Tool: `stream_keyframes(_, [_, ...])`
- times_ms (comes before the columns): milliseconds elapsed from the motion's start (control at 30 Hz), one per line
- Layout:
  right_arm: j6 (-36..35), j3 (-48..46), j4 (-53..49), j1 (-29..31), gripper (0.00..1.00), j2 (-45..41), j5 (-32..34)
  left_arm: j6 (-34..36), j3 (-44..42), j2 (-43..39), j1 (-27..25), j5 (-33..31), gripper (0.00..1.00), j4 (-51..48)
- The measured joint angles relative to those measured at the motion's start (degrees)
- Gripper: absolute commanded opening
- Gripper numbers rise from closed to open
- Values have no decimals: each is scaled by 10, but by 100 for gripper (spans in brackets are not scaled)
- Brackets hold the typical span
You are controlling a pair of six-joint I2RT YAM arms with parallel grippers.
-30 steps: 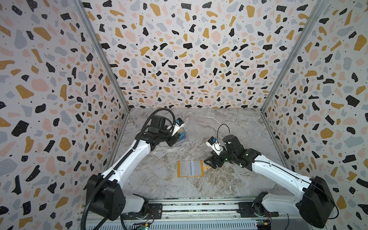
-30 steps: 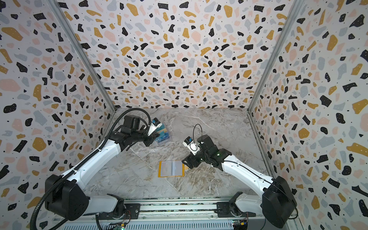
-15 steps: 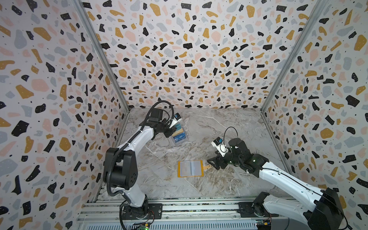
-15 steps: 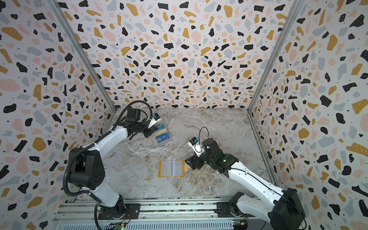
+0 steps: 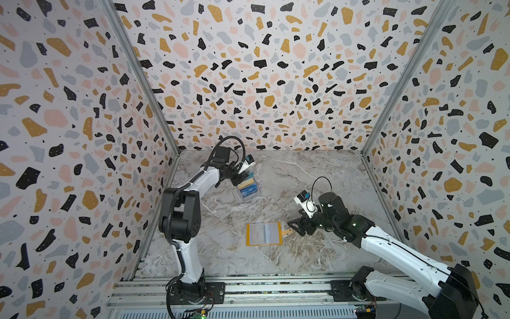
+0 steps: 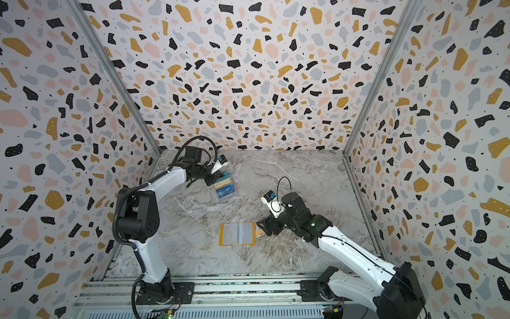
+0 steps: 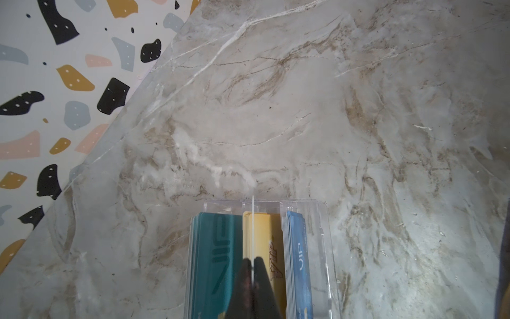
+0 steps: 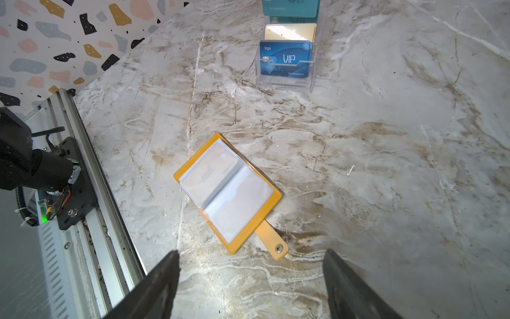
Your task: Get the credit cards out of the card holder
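Over the last second my left arm has folded its elbow up high and carried the left gripper [image 7: 252,261] from beside the clear tiered box [image 7: 317,221] to just over its rear tiers. The box stands in the back half of the bench [image 5: 303,179], left of the middle. The jaws are clamped on a card [image 7: 252,221] that the left wrist view shows only edge-on, a thin pale line over the seam between the teal stack and the gold stack. In the right wrist view a teal card stands higher than the rest at the back of the box, so I judge that is the one I'm holding. If so, one card is out and only needs setting down. The card holder [image 8: 240,207] has not shifted: it lies spread open and flat toward the front edge of the bench, about midway between the side edges, well apart from the box. My right gripper [image 8: 251,252] still hovers well above the bench, on the snap tab's side of the holder, jaws spread wide, gripping nothing. One sleeve [image 8: 209,171] shows a faint printed rectangle behind the plastic, so I suspect a pale card remains inside, though I can't be sure. If it does, the job isn't finished, and the right gripper sits well placed to pin the tab.
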Motion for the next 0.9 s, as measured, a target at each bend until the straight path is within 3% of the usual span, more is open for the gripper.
stream_keyframes(900, [0, -7, 10, 0, 82, -5, -13, 23, 31, 59, 16, 1, 0, -10])
